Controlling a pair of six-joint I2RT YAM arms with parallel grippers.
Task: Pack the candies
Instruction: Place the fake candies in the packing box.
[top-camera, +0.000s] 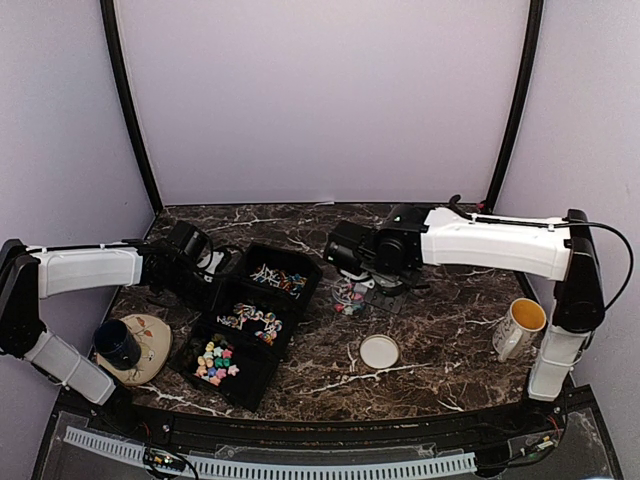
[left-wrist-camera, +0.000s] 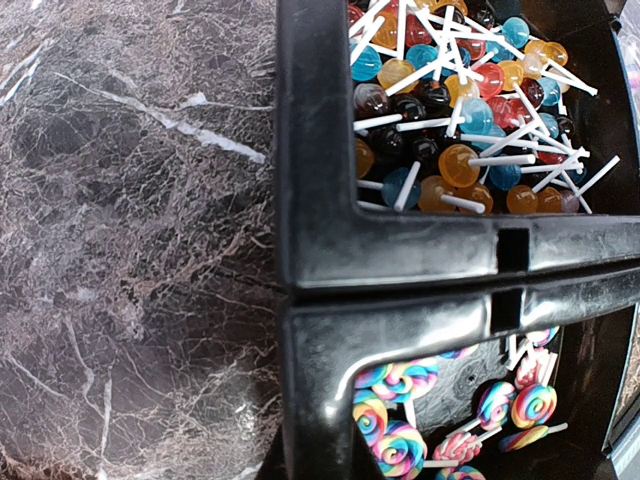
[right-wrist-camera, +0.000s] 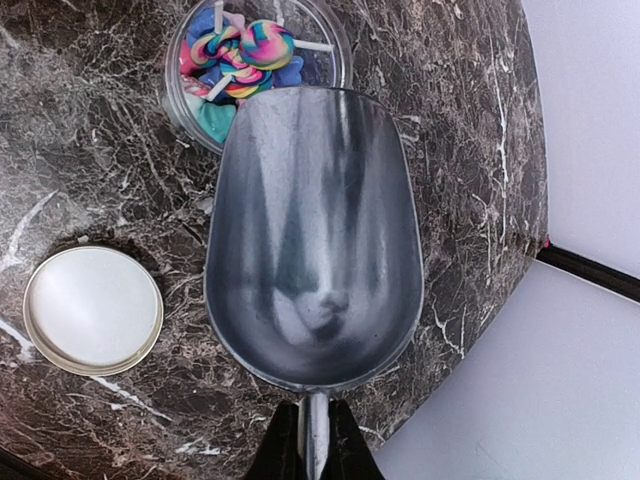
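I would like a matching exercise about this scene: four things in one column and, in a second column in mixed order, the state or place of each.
Things:
1. scoop
2. lid
3. jar
4. mug

States or places:
a. holds swirl lollipops
b. stands at the right side of the table
c. empty, gripped by the right fingers
d. white, lies flat near the scoop

Pairs: 1-c, 2-d, 3-a, 4-b

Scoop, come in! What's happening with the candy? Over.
Right gripper shut on empty scoop, tip at jar of candies. Left gripper at tray corner, grip unclear. Lid off beside jar, nothing blocking.
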